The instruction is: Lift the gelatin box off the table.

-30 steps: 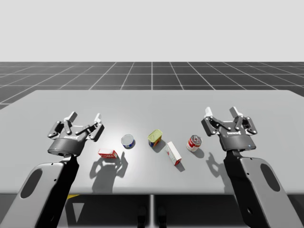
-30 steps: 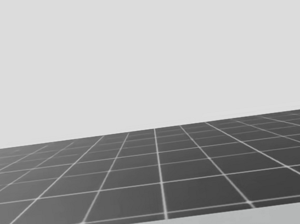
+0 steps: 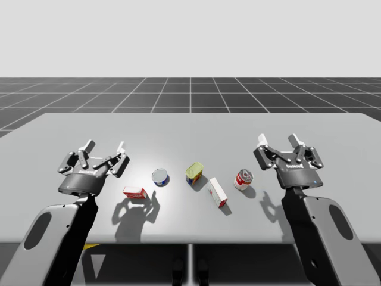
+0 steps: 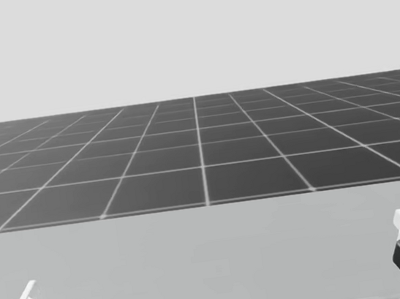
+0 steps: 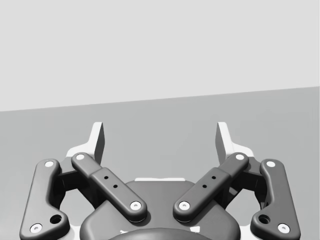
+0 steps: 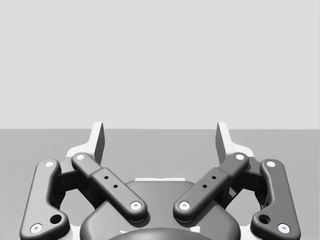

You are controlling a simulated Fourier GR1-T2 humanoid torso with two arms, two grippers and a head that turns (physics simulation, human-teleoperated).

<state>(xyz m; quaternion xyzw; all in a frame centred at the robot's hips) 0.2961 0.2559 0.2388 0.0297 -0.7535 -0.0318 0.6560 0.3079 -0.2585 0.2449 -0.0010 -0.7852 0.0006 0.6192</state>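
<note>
Near the table's (image 3: 190,131) front edge, left of middle, lies the red gelatin box (image 3: 136,192), close to the open left gripper (image 3: 105,146). A blue can (image 3: 159,177), green can (image 3: 194,173), white box (image 3: 217,192) and red can (image 3: 243,179) follow toward the open right gripper (image 3: 277,139).

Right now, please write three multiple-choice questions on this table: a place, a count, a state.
1. The small red box lies: A) near my left gripper B) at the far edge C) on a can
2. Boxes and cans on the table: A) three B) five C) eight
3. My right gripper and left gripper have fingers: A) open, empty B) shut on cans C) shut on boxes
1 A: it lies beside that gripper. 2 B: two boxes, three cans. 3 A: fingers apart, nothing between.
</note>
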